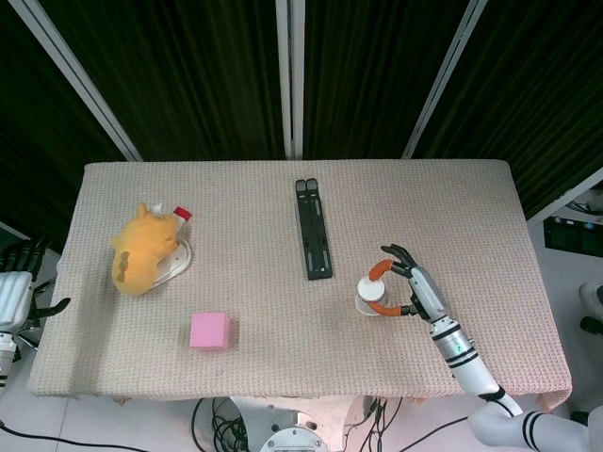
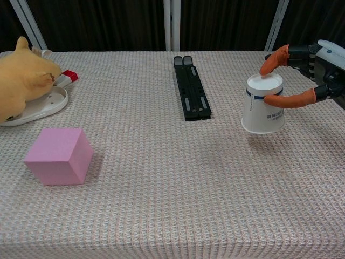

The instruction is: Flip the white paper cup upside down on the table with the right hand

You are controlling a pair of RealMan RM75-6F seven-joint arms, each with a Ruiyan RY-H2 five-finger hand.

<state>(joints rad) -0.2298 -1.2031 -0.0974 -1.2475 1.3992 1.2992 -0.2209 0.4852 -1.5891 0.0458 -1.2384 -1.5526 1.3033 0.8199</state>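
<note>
Left of the right hand (image 2: 315, 73)-held paper cup (image 2: 262, 104): black stand (image 2: 191, 87), pink cube (image 2: 58, 155).

Head view looks steeply down; chest view low, nearer, across table (image 2: 161, 216).

A robot lab is showing here. Black curtains (image 1: 188, 75) are hanging behind a cloth-covered counter (image 1: 452, 217), and cables (image 1: 221, 414) are trailing underneath.
</note>
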